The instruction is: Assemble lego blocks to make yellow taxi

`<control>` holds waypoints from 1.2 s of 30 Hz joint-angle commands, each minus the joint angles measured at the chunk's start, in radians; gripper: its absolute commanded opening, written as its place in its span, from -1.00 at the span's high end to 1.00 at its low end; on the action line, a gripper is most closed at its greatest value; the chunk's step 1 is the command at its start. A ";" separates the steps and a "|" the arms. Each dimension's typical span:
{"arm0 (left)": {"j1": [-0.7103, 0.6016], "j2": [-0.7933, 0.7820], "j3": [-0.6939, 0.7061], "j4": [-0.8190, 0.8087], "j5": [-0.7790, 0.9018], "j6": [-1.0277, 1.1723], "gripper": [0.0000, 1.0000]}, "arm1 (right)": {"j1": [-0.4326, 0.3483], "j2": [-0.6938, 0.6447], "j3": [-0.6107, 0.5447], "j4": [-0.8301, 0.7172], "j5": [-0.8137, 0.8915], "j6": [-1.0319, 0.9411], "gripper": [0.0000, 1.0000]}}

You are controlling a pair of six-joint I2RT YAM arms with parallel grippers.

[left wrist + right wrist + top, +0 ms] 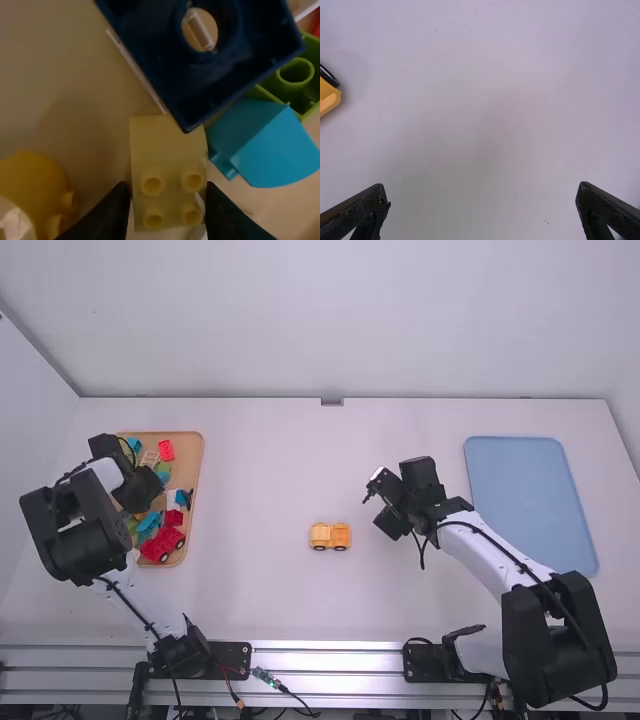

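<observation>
In the high view my left gripper [138, 490] is over the wooden tray's blocks, its fingertips hidden under its body. A pale yellow block [169, 135] with studs lies between the tips of my left gripper [168, 192] in the left wrist view, not yet pressed by them. The orange-yellow car base [330, 536] with black wheels stands mid-table. My right gripper [392, 520] is to the right of it, above the table. In the right wrist view, an end of the car base [329, 97] appears at the left edge, and my right gripper [483, 197] is open around nothing.
The wooden tray [198, 465] holds several coloured blocks and a red car [163, 544]. Close to the yellow block are a dark blue piece [240, 55], a light blue piece [270, 145] and a rounded yellow piece [35, 185]. A blue tray [530, 500] lies at the right.
</observation>
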 commanded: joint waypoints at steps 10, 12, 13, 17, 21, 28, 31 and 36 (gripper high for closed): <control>-0.003 -0.032 -0.060 0.075 0.000 -0.010 0.76 | -0.003 -0.015 -0.003 -0.006 0.005 0.006 -0.98; -0.003 -0.032 -0.045 0.053 -0.001 -0.014 0.96 | -0.003 -0.015 -0.003 -0.003 0.005 0.007 -0.98; -0.003 -0.033 -0.027 0.028 0.000 -0.014 0.96 | -0.003 -0.015 -0.003 0.002 0.004 0.007 -0.98; -0.003 -0.051 0.037 -0.053 0.000 -0.016 0.97 | -0.003 -0.015 -0.003 0.013 0.002 0.011 -0.98; -0.023 -0.123 0.045 -0.064 -0.006 -0.052 0.97 | -0.003 -0.015 -0.003 0.048 0.009 0.080 -0.98; -0.172 -0.381 -0.150 0.116 -0.002 0.014 0.97 | -0.024 -0.025 -0.003 0.122 0.087 0.252 -0.98; -0.314 -0.503 -0.269 0.223 0.000 0.075 0.97 | -0.024 -0.062 0.003 0.103 0.111 0.322 -0.98; -0.552 -0.624 -0.375 0.279 0.027 0.195 0.97 | -0.064 -0.170 0.028 0.033 0.113 0.484 -0.98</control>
